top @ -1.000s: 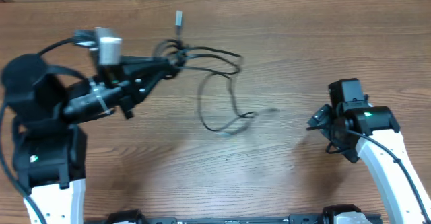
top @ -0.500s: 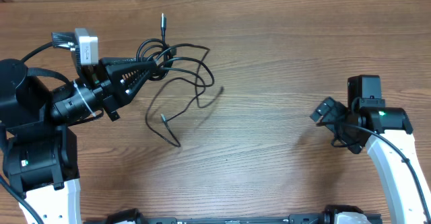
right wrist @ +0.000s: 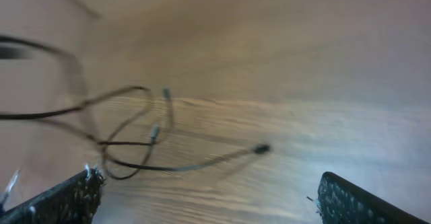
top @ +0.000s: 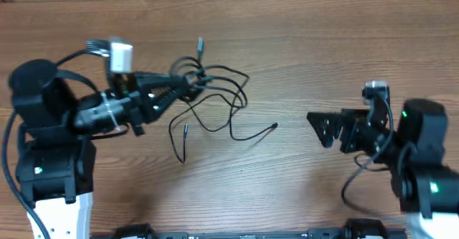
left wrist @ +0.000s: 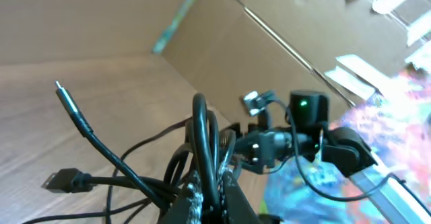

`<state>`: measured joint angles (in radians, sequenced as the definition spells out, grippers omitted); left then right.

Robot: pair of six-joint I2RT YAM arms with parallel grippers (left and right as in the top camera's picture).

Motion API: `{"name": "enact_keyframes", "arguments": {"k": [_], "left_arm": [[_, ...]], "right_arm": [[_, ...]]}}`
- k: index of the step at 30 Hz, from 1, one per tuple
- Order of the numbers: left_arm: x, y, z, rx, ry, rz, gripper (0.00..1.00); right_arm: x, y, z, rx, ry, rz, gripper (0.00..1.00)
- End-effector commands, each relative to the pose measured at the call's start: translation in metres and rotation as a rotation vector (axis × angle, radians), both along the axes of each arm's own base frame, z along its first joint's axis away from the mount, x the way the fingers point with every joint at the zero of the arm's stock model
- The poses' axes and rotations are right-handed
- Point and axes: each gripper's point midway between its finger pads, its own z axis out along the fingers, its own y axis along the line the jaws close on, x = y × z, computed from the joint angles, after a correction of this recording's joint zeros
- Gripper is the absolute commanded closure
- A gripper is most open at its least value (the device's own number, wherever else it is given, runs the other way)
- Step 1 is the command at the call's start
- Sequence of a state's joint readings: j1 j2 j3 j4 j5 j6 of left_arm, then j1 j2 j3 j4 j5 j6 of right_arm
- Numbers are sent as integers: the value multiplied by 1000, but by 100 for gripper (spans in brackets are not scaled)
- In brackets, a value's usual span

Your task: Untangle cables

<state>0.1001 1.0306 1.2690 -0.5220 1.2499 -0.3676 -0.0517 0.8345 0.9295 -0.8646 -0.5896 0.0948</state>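
Overhead, the left gripper (top: 185, 88) is clamped shut on the cables (top: 224, 88), with the knotted part of the bundle pinched right between its jaws. Loops fan out just beyond the fingertips, and two loose strands trail onward from them across the table (top: 301, 45). A plug (top: 200, 44) sticks out just past the jaws on the far side. A second plug (top: 275, 126) ends the longest strand, which lies in the gap between the two grippers.

The right gripper (top: 315, 126) has its jaws spread wide and holds nothing. It points toward the bundle but is well apart from it. In the right wrist view that longest strand lies ahead of the spread fingers (right wrist: 64, 197), roughly centred between them and not yet within their reach.

These cords look thin, light and limp. They will likely sag and swing when lifted, and the smooth jacket may slide through a loose pinch. Pulling at the knot itself would probably tighten it. The better hold seems to be on a free strand close behind its plug, where the stiffer collar gives the jaws something to stop against. The end in front of the right jaws looks like the natural one to take.
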Motion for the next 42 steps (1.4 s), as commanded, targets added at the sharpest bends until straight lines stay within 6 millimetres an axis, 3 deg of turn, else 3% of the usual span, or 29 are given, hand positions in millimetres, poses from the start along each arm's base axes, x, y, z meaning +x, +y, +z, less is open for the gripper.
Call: {"name": "enact_keyframes", "arguments": {"k": [1, 10, 23, 31, 42], "left_arm": [[-3, -19, -9, 64, -27, -10, 96], [-10, -65, -48, 233, -18, -50, 96], [-29, -143, -99, 326, 3, -333, 96], [-41, -166, -93, 301, -63, -403, 96], [-52, -174, -94, 302, -68, -441, 96]], "right_arm": [[-20, 12, 36, -26, -189, 119, 0], [-61, 52, 64, 19, -428, 494, 0], [-69, 57, 63, -34, -517, 583, 0], [-61, 47, 49, -138, -500, 544, 0], [-47, 33, 40, -303, -542, 510, 0]]}}
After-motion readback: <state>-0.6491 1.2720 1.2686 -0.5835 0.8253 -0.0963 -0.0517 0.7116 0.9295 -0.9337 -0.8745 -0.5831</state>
